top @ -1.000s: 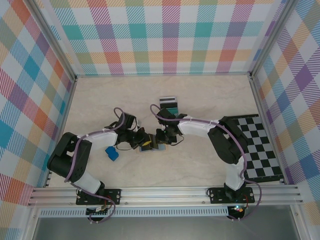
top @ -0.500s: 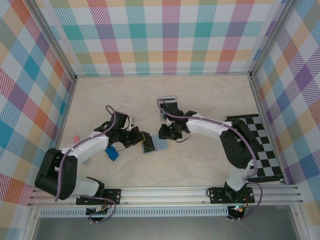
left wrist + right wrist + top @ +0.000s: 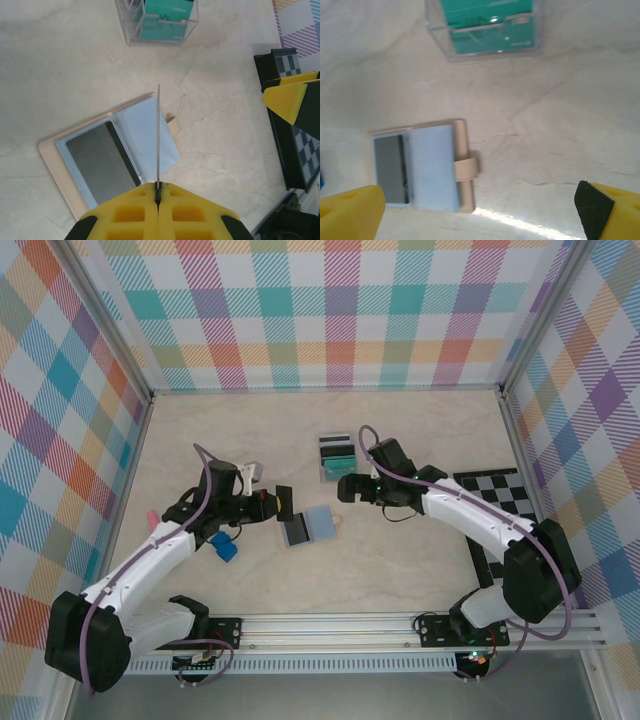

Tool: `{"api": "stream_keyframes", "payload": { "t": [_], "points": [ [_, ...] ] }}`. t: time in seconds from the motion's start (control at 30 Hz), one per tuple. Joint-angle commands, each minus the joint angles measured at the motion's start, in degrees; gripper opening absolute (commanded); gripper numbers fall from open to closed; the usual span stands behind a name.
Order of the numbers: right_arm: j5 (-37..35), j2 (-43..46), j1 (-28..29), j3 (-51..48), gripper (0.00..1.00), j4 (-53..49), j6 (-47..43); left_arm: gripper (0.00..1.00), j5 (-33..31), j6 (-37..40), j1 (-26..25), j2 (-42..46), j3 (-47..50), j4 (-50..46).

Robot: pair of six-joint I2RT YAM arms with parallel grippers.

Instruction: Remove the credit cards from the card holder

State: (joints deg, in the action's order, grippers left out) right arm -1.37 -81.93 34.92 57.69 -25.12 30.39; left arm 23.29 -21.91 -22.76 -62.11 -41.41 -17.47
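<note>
The card holder (image 3: 309,528) lies open on the table, tan outside and blue-grey inside. A grey credit card (image 3: 100,161) sits in its left pocket, also visible in the right wrist view (image 3: 389,168). My left gripper (image 3: 268,503) hovers just left of the holder, shut on a dark credit card (image 3: 285,502). That held card (image 3: 158,130) appears edge-on, rising from the closed yellow fingertips (image 3: 158,186). My right gripper (image 3: 345,487) hangs open behind and to the right of the holder, with nothing between its fingers (image 3: 350,212).
A clear box (image 3: 337,456) with teal cards (image 3: 487,22) stands behind the holder. A small blue block (image 3: 224,546) lies left of the holder, under my left arm. A black-and-white checkered mat (image 3: 515,535) covers the right side, and a pink item (image 3: 152,517) lies at far left.
My right gripper let go of the holder, opened wide and drew back to the right. My left gripper pulled the dark card out of the holder and moved left with it.
</note>
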Motion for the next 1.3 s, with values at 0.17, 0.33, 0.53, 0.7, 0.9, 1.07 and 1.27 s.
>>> {"api": "stream_keyframes", "payload": {
  "t": [0.17,0.33,0.53,0.7,0.9,1.07,1.27],
  "points": [
    [5.3,4.3,-8.2,-2.4,1.0,0.8,-6.5,0.0,-6.2,16.1,-4.6,-11.3,-14.9,3.6],
    [7.4,4.7,-9.8,-5.4,1.0,4.1,-6.4,0.0,-5.4,27.4,-5.0,-24.2,-26.3,3.4],
    [7.8,4.0,-11.0,-8.0,1.0,6.9,-5.4,0.0,-4.1,40.2,-5.1,-36.5,-38.1,5.4],
    [5.7,3.9,-11.6,-9.7,1.0,7.2,-5.9,0.0,-1.2,56.3,-5.2,-46.5,-49.9,-3.1],
    [4.5,4.3,-12.8,-11.6,1.0,8.3,-5.6,0.0,-0.2,65.2,-5.1,-54.2,-60.6,-10.9],
    [5.4,2.9,-13.5,-11.7,1.0,8.8,-5.3,0.0,-0.5,71.0,-5.0,-59.8,-68.0,-16.6],
    [6.2,2.4,-13.9,-11.9,1.0,9.1,-5.3,0.0,1.3,74.9,-4.9,-63.8,-74.6,-23.5]
  ]
}}
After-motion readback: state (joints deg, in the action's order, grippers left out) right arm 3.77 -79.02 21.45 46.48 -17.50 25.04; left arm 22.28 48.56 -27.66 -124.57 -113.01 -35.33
